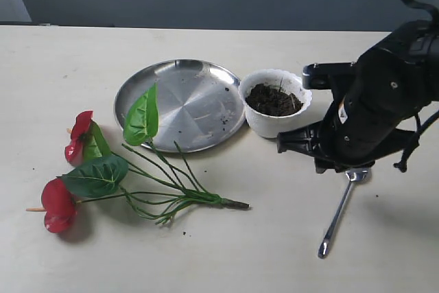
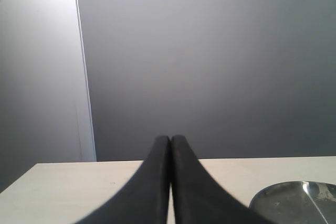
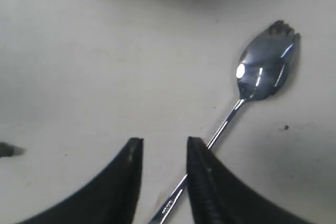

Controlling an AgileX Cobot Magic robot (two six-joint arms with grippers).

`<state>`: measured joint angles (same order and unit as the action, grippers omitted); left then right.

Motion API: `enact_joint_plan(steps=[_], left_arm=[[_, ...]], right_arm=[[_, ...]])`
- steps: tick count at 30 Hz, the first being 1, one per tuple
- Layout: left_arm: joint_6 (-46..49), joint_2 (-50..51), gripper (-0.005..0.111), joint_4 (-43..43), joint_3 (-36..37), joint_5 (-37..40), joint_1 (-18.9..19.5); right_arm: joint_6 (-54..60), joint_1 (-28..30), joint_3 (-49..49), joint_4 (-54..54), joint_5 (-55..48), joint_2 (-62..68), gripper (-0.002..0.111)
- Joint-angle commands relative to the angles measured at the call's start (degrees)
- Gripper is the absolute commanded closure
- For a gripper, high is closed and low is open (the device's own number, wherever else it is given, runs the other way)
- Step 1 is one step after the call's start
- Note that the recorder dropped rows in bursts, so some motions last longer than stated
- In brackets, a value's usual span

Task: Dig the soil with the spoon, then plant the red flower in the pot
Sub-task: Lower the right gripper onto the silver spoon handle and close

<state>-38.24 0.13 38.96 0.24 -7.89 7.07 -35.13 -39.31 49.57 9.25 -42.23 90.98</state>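
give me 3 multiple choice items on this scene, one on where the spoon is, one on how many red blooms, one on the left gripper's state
1. Where does the spoon lie?
A. on the steel plate
B. on the table, under the right gripper
C. in the pot

2. How many red blooms does the red flower bear?
A. one
B. two
C. four

3. How does the left gripper stand?
A. shut, holding nothing
B. wide open
C. shut on the spoon

Answers:
1. B: the exterior view shows its handle on the table, running under the right gripper, whose fingers are apart with the spoon lying loose beside them.
2. B: two red blooms lie left of the leaves.
3. A: its fingertips meet, with nothing between them.
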Motion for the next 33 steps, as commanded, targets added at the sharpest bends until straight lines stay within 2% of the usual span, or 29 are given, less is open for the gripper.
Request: enact_joint_plan(steps=[1,7,10,17,27,30,33], left_arm=[[-0.2,-0.1,0.106,-0.1,-0.2,-0.7,-0.4],[-0.2,-0.1,0.106,-0.1,-0.2,-0.7,-0.4],[-0.2,-0.1,0.106,-0.1,-0.2,-0.7,-0.4],[-0.2,-0.1,0.106,-0.1,-0.2,-0.7,-0.4],[-0.2,-0.1,0.106,-0.1,-0.2,-0.7,-0.4],[-0.2,-0.1,0.106,-0.1,-0.2,-0.7,-0.4],[-0.2,-0.1,0.106,-0.1,-0.2,-0.7,-0.4]], right_arm=[[-0.1,0.0,-0.2,-0.8,-0.8,2.7,0.056],[-5.6,0.0,-2.0,4.0,-3.3,4.0,0.058],[-9.5,0.0,-5.8,7.1,0.9,4.0,0.058],[-15.9,0.0,-13.5,6.8,16.9,4.0,0.058],[-19.1,0.0,-13.8,6.8,18.4,6.0,0.059],[-19.1,0.0,-13.8,6.8,18.5,7.8,0.069],[-19.1,0.0,-13.8,6.8,19.7,9.5,0.091]])
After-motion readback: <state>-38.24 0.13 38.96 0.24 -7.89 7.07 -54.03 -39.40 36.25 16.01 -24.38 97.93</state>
